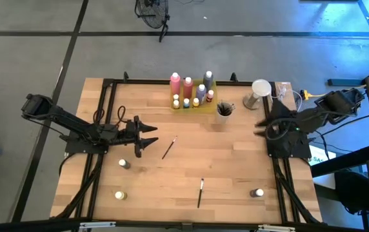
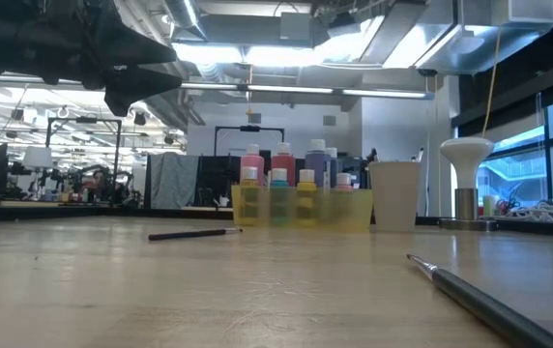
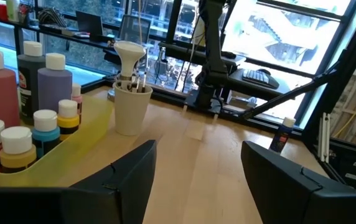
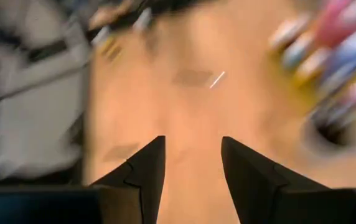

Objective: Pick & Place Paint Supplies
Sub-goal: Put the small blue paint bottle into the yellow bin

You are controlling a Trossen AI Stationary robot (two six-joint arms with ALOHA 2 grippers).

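Observation:
Several paint bottles (image 1: 189, 90) stand in a translucent yellow tray (image 1: 203, 104) at the table's far middle, beside a pale cup (image 1: 224, 111) that holds brushes. Two dark paintbrushes (image 1: 168, 148) (image 1: 200, 192) lie flat on the wood. Three small bottles stand loose on the table (image 1: 124, 164) (image 1: 119, 194) (image 1: 257, 193). My left gripper (image 1: 153, 135) is open and level at the left, just left of the nearer-to-centre brush, with nothing between its fingers (image 3: 134, 168). My right gripper (image 1: 260, 124) is open and raised at the right side, tilted down over bare wood (image 4: 193, 140).
A white mushroom-shaped object (image 1: 260, 90) on a metal stem stands at the far right next to the cup. Black frame rails (image 1: 100, 109) run along the table's sides. Bare wood lies in the table's middle, between the brushes and the loose bottles.

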